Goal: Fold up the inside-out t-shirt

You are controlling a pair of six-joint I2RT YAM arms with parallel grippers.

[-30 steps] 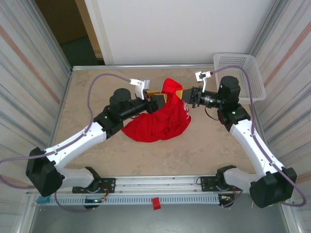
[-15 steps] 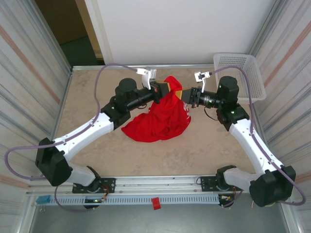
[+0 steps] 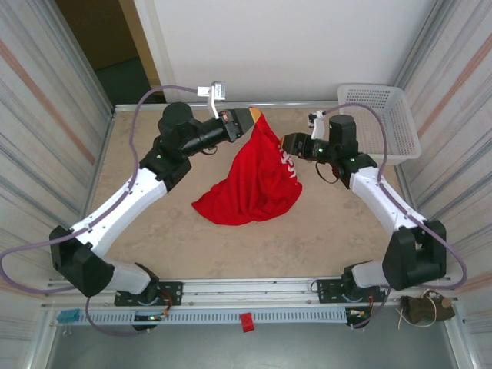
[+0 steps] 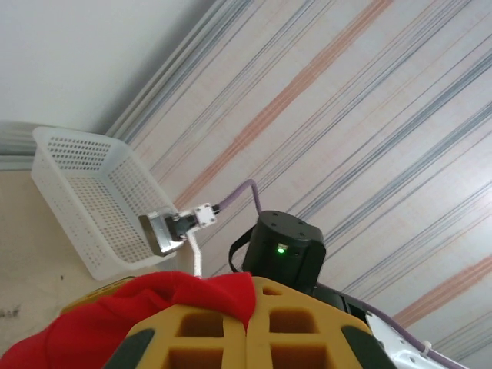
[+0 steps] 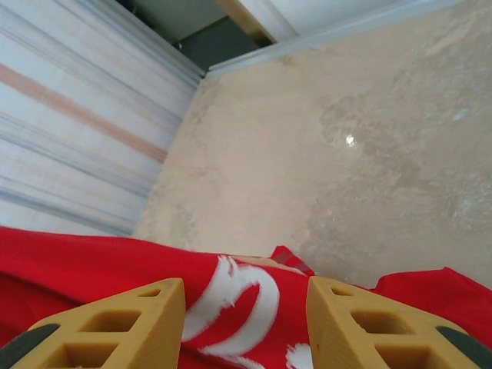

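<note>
Tabletop [image 3: 254, 250] bears white basket [image 3: 370, 90], red t-shirt [image 3: 254, 184] outside it.

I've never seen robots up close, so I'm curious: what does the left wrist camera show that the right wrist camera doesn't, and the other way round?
Left wrist camera: the white basket, the black joint of the right arm with its green light, and the left hand shut on the red t-shirt. Right wrist camera: a dark doorway, the white print on the cloth, and the right hand open. Both: the shirt, some tan table, and yellow fingers.
</note>
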